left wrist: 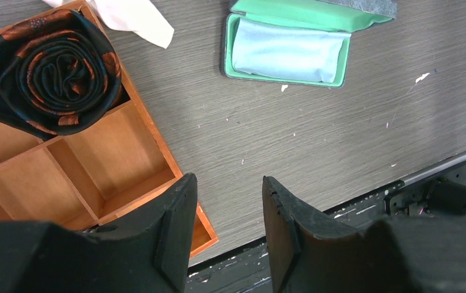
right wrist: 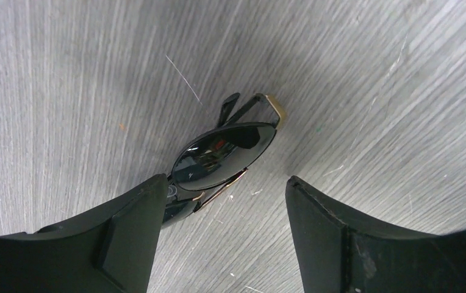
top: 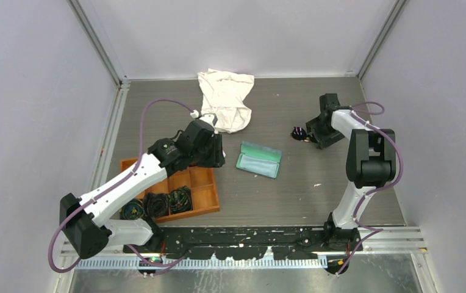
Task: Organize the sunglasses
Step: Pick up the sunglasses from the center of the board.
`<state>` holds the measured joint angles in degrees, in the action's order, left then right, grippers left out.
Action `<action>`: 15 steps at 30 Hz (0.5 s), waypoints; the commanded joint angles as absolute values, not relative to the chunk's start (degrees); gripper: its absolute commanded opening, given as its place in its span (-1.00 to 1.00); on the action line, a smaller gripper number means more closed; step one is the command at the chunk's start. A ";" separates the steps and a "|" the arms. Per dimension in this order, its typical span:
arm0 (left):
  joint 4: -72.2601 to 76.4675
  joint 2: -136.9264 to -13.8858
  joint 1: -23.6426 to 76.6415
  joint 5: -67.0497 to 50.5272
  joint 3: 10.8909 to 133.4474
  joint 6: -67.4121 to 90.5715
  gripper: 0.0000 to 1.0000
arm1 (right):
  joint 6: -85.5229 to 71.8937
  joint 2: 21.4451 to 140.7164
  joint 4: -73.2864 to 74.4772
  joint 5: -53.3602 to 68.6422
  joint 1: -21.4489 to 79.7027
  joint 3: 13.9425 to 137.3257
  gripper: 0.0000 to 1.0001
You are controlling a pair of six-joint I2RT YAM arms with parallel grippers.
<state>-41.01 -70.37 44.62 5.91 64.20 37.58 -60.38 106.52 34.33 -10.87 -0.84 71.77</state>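
The black-framed sunglasses (top: 299, 132) lie folded on the grey table at the right. In the right wrist view the sunglasses (right wrist: 221, 155) sit just ahead of my left finger, one dark lens facing up. My right gripper (right wrist: 225, 189) is open, low over the table, with the glasses near its left finger and not between the pads. It also shows in the top view (top: 311, 133). The open glasses case (top: 258, 159) with mint-green lining lies mid-table; in the left wrist view the case (left wrist: 288, 50) holds a pale cloth. My left gripper (left wrist: 229, 183) is open and empty above the table by the tray corner.
A wooden divided tray (top: 203, 183) sits at the front left with round black coiled bundles (top: 157, 204) in it; one bundle (left wrist: 47, 70) shows in the left wrist view. A white cloth (top: 225, 97) lies crumpled at the back. A black rail (top: 249, 235) runs along the table's near edge.
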 commanded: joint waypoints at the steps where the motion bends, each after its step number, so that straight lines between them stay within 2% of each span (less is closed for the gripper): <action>1: -39.87 -69.33 44.80 5.45 63.66 38.66 -0.11 | -67.95 103.41 36.27 -11.75 -0.09 71.20 0.53; 7: -39.94 -69.05 44.91 5.45 63.54 38.67 -0.11 | -80.59 106.40 41.93 -12.54 -0.09 73.69 0.52; 15: -40.21 -68.03 45.00 5.87 63.00 38.75 -0.11 | -86.10 108.25 43.29 -13.67 1.73 76.40 0.51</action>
